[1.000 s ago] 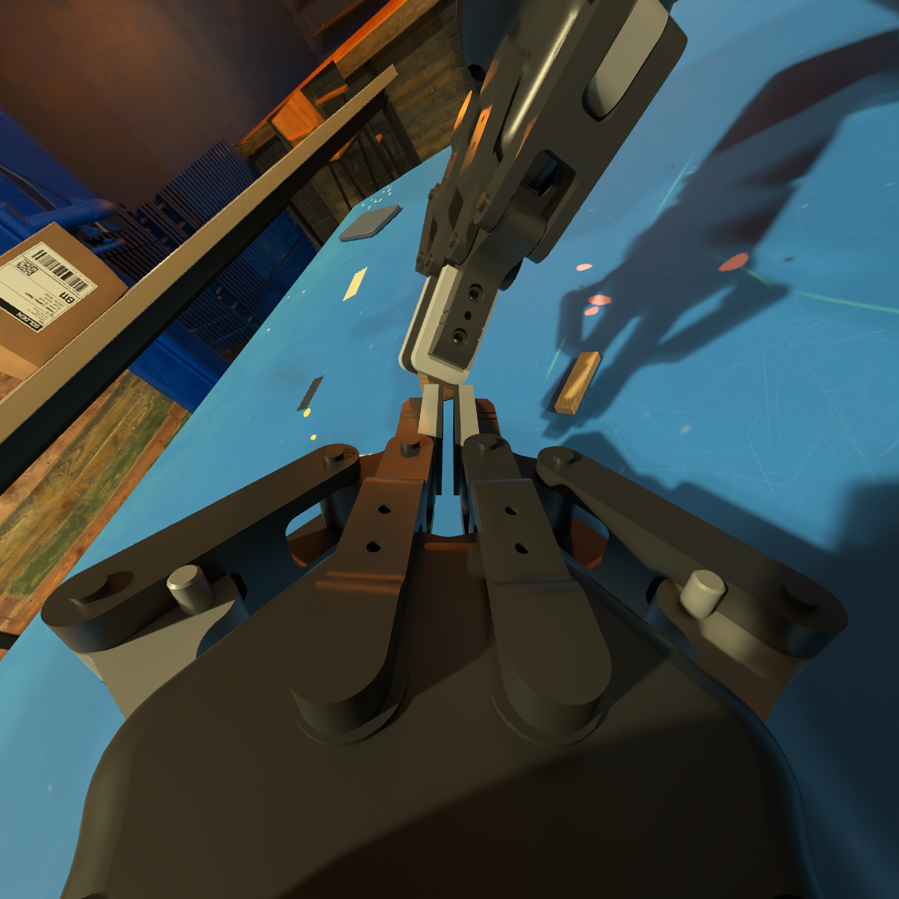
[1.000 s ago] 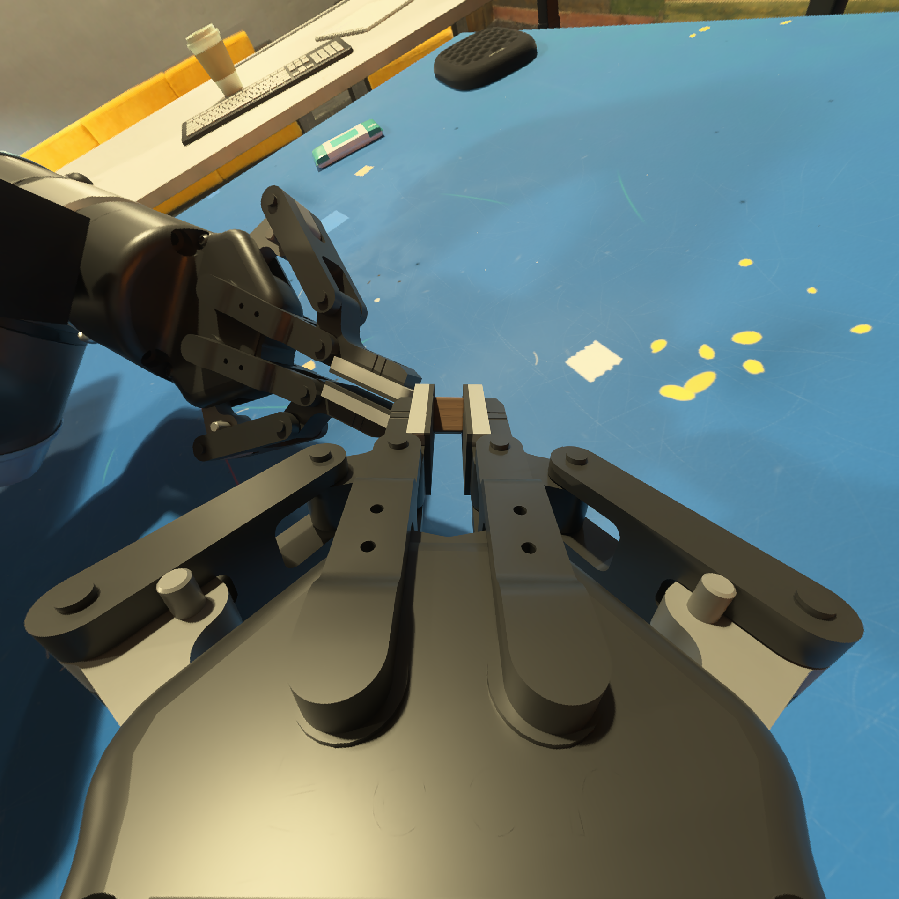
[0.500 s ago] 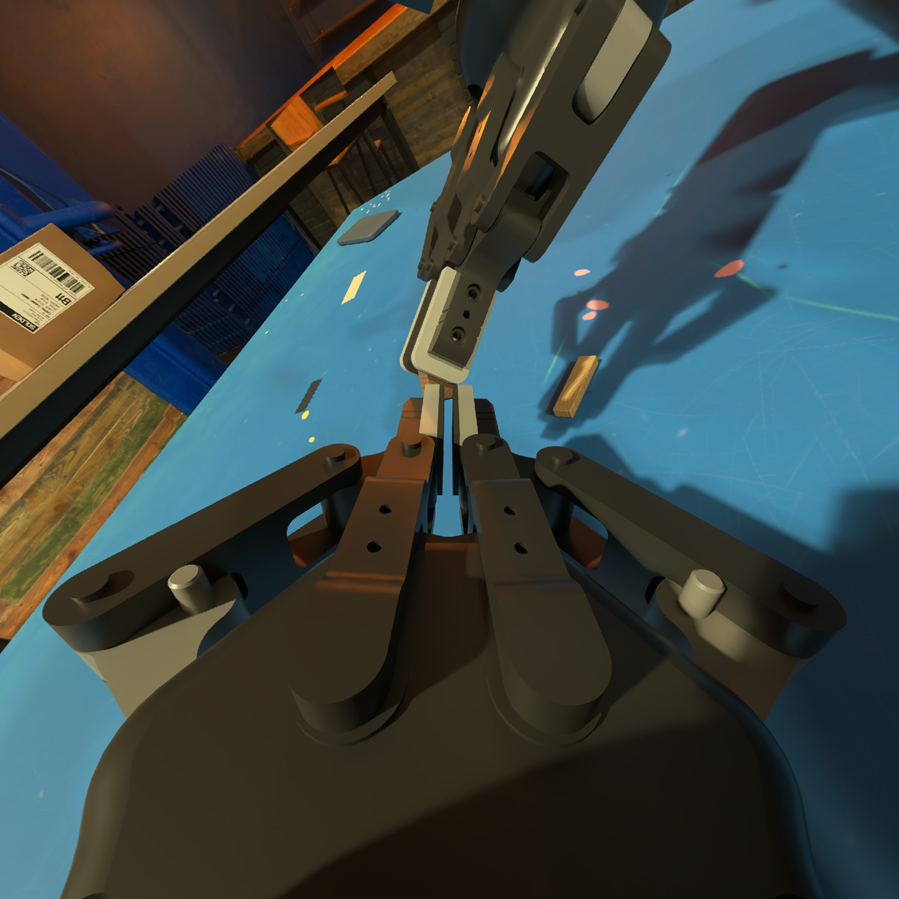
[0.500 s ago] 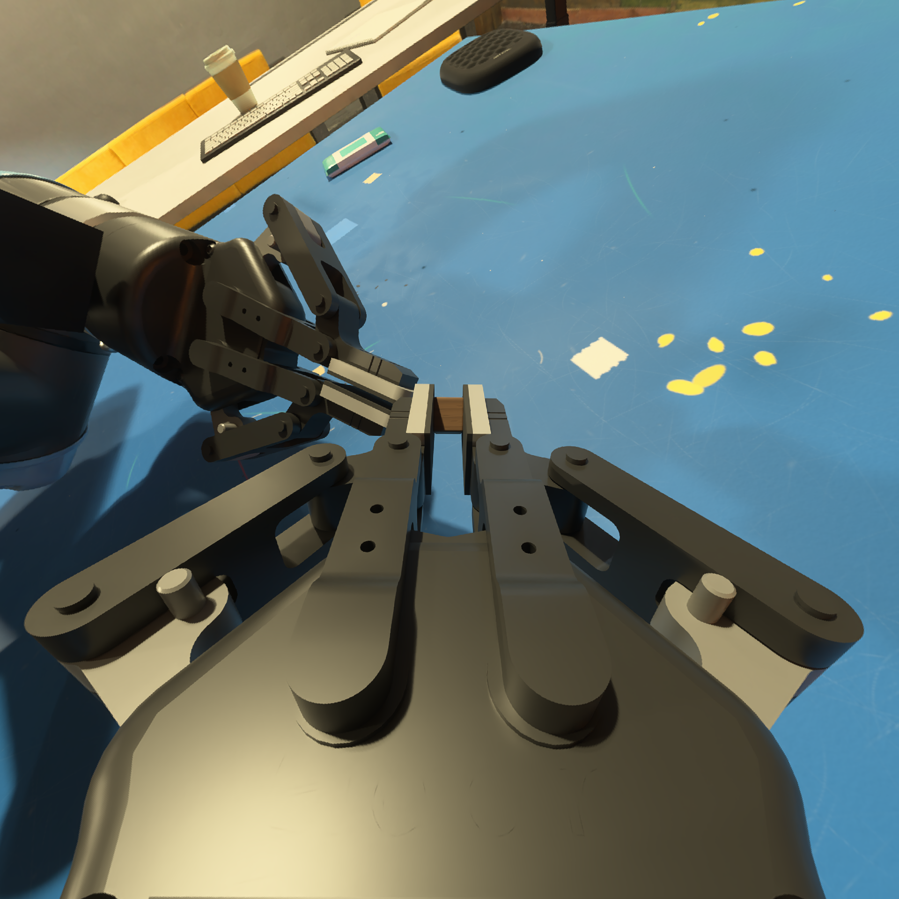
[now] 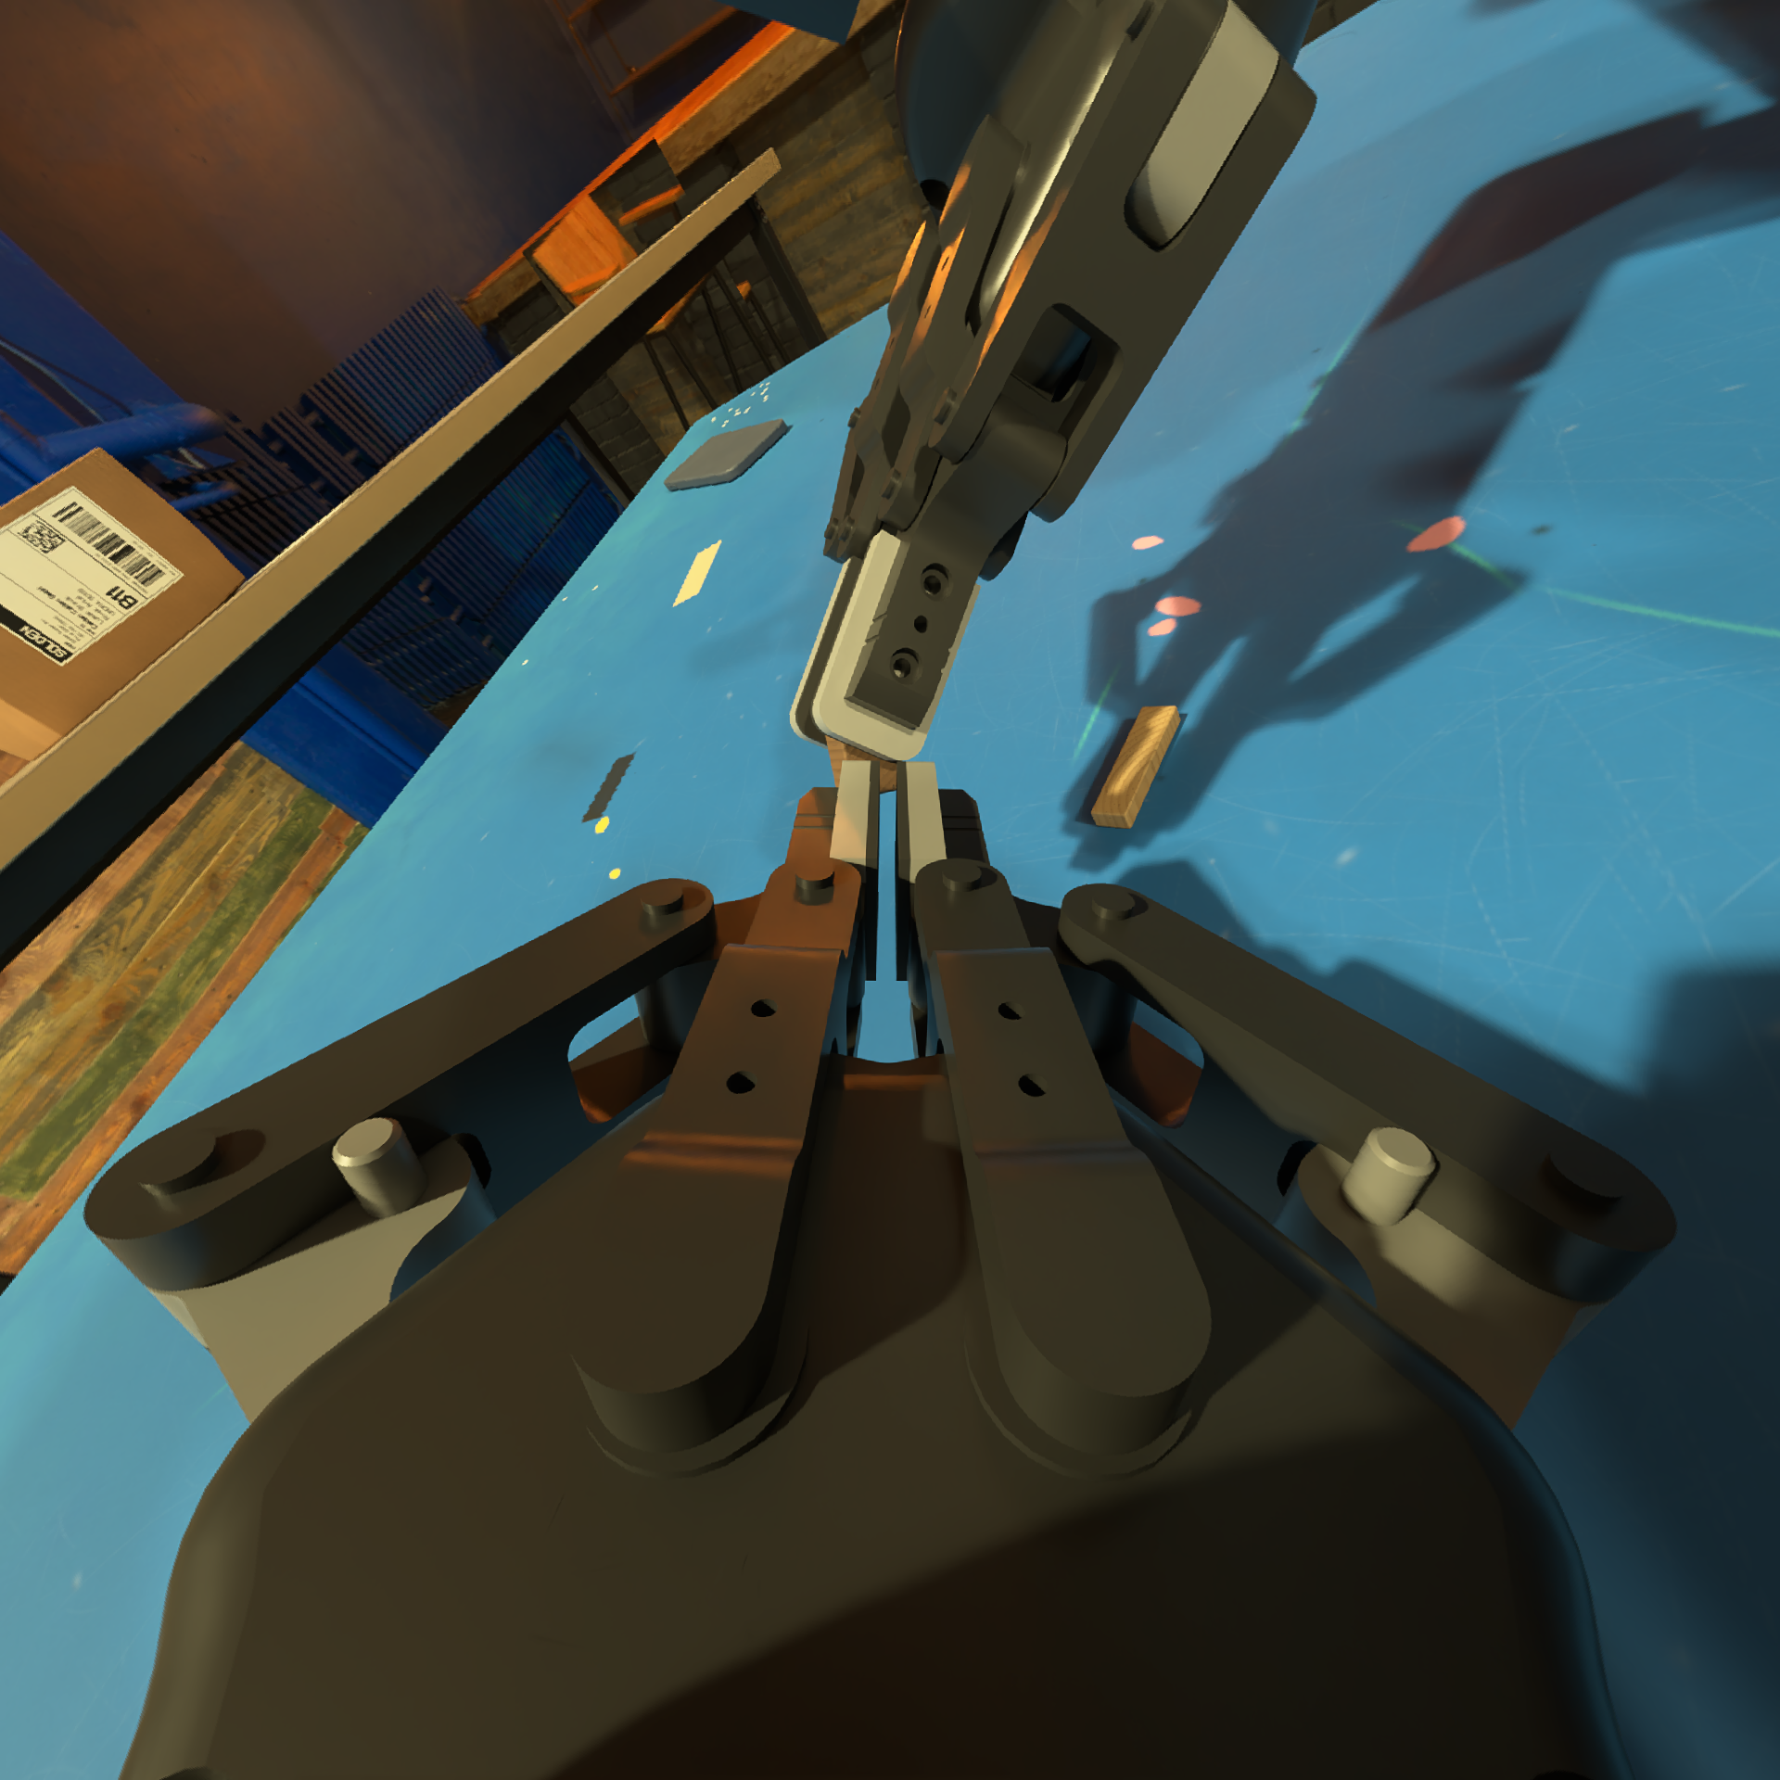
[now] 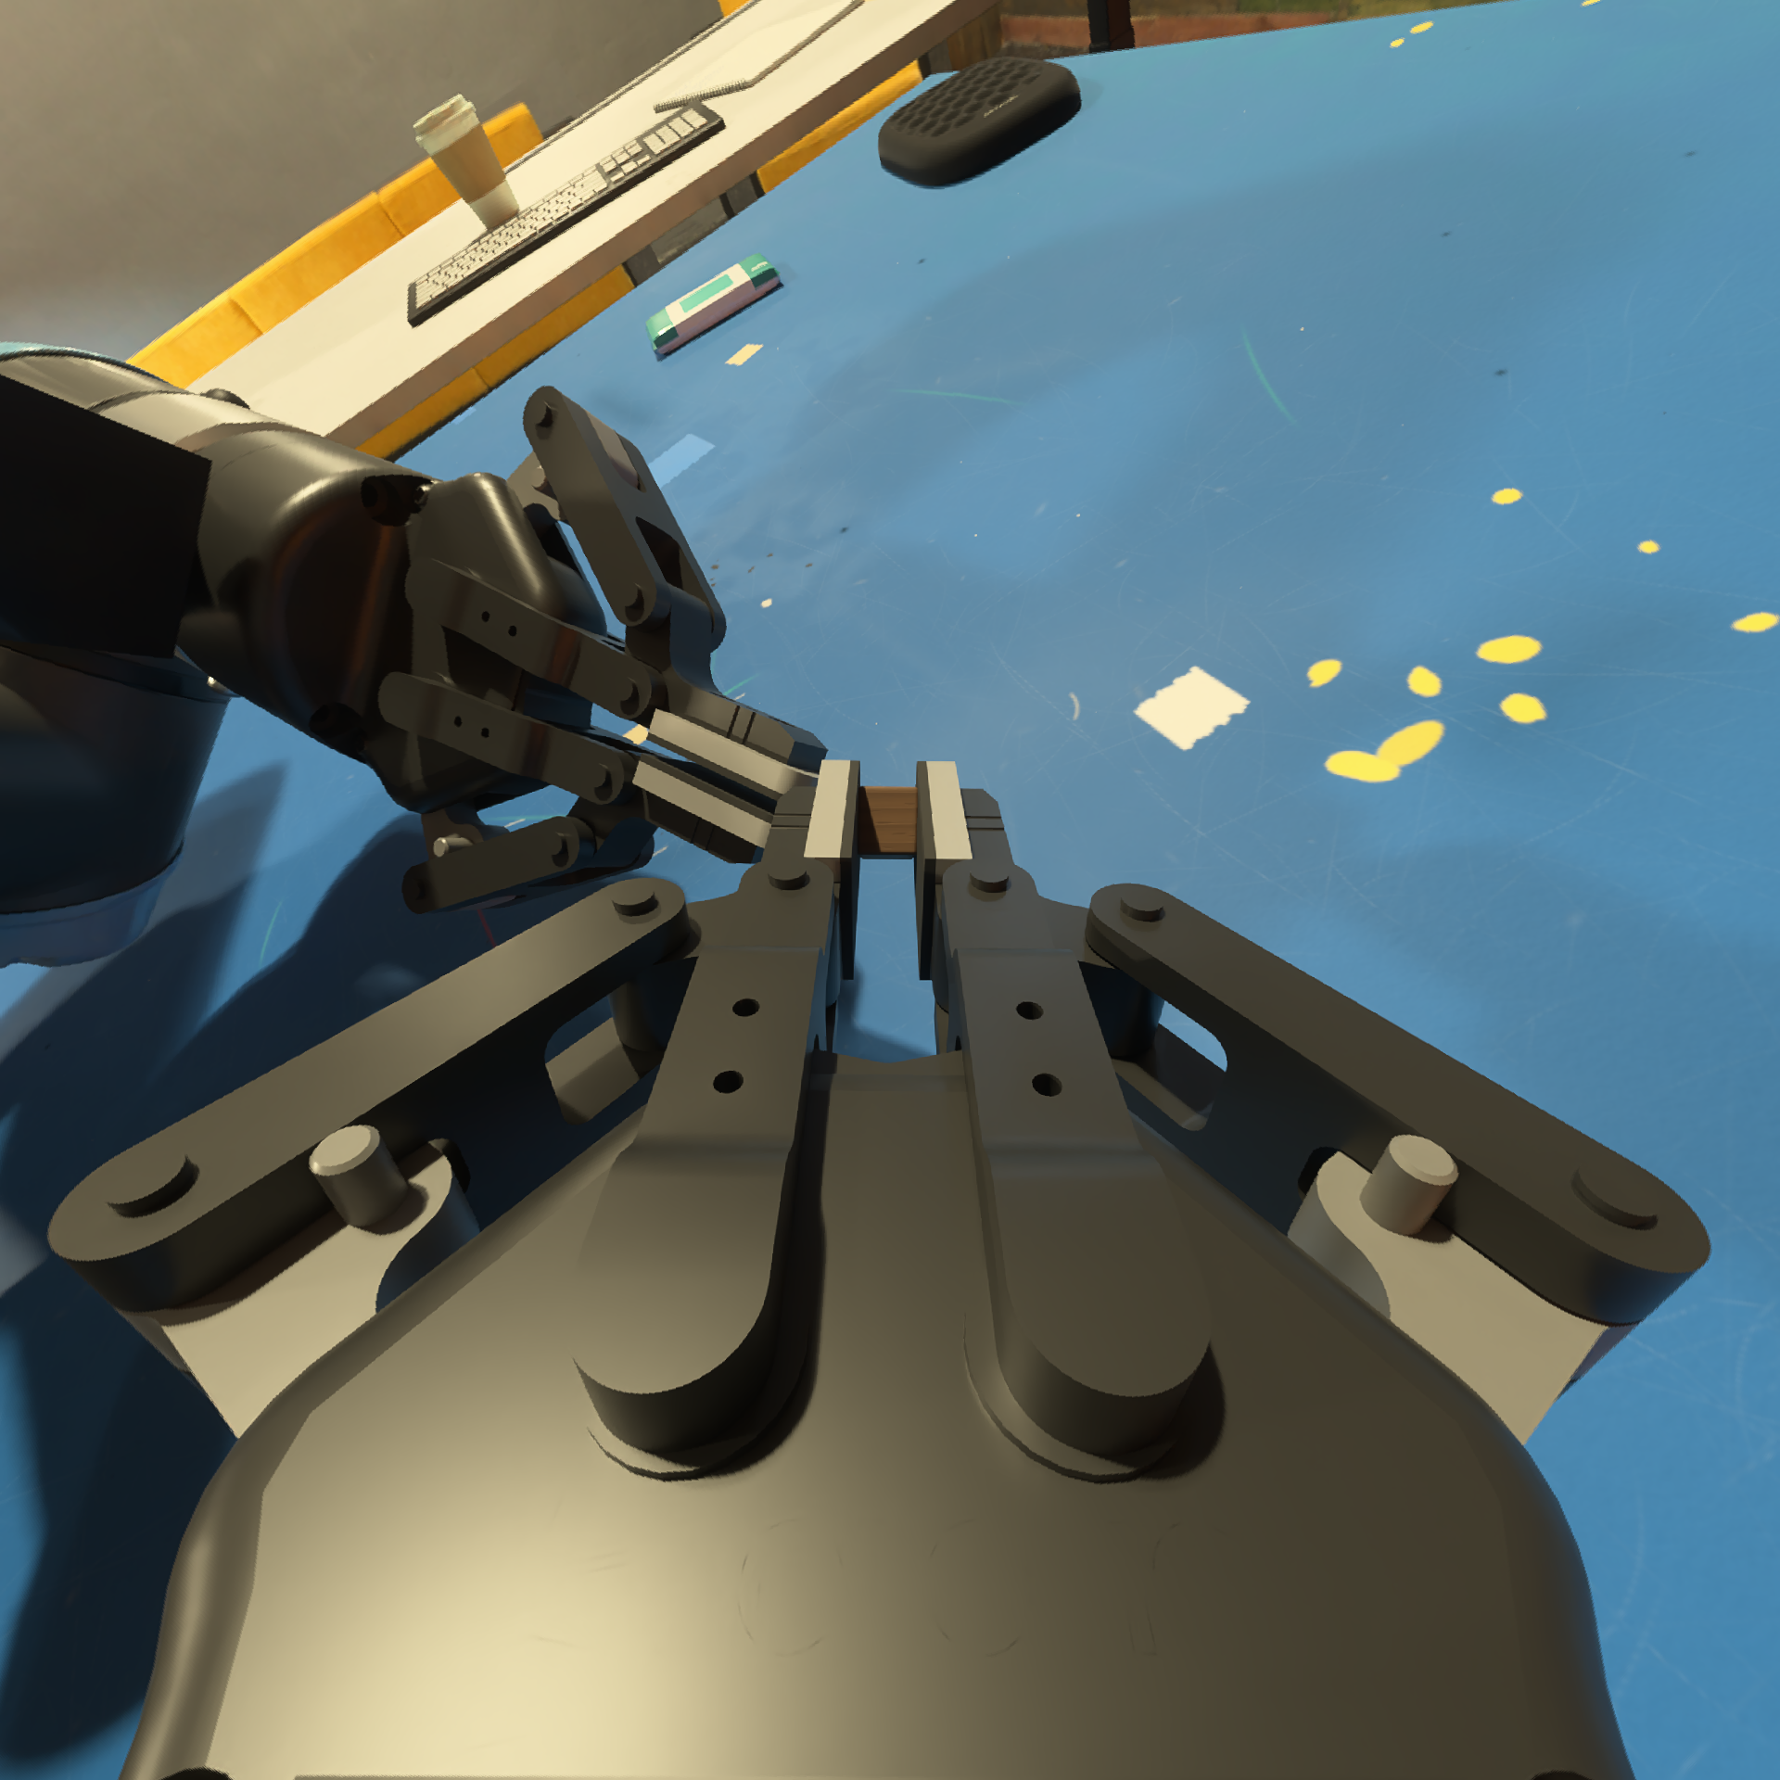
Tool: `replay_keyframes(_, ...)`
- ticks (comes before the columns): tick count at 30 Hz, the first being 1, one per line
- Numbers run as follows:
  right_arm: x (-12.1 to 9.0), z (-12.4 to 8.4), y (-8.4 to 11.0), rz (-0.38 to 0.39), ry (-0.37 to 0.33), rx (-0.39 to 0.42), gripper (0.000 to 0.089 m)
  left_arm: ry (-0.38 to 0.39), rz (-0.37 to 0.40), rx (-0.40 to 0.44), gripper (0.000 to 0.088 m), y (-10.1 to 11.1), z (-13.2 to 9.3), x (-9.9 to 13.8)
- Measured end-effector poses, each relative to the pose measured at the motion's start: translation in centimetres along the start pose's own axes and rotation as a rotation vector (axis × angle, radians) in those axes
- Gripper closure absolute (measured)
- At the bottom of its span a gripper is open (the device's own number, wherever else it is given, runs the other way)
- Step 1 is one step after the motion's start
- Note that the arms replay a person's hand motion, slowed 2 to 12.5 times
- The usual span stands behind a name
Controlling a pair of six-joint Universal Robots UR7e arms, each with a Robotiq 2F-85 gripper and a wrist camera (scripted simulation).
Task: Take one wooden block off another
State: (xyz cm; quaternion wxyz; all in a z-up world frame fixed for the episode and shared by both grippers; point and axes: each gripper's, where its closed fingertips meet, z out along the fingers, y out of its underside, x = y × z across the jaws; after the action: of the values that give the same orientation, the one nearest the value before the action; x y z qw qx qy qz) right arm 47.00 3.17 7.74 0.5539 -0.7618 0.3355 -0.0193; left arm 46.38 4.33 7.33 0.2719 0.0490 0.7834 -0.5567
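Observation:
My right gripper (image 6: 886, 809) is shut on a dark brown wooden block (image 6: 886, 819), whose end shows between the pads, held above the blue table (image 6: 1252, 433). My left gripper (image 5: 886, 804) reaches in from the side (image 6: 718, 775). Its pads are nearly together, tips against the right gripper's left finger, with a sliver of brown wood (image 5: 846, 751) at their tips. In the left wrist view the right gripper (image 5: 872, 674) comes down from above. A light wooden block (image 5: 1135, 766) lies alone on the table to the right.
A black perforated pad (image 6: 978, 116) and a green-and-white box (image 6: 715, 303) lie at the table's far side. A grey pad (image 5: 727, 453) sits near the other edge. A shelf with a cardboard box (image 5: 87, 597) runs along the left. A desk holds a keyboard (image 6: 568, 207) and a cup (image 6: 469, 159).
Both grippers keep the same grip and stay tip to tip. The right wrist view has shifted slightly, with the far desk and cup sliding right and down. The loose block has not moved.

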Motion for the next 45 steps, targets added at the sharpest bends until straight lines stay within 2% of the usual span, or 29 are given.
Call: replay_keyframes(45,0.0,0.12,0.22,0.04,-0.03,-0.002,0.0791,0.02,-0.002,0.002,0.0838,0.02,0.0,0.19)
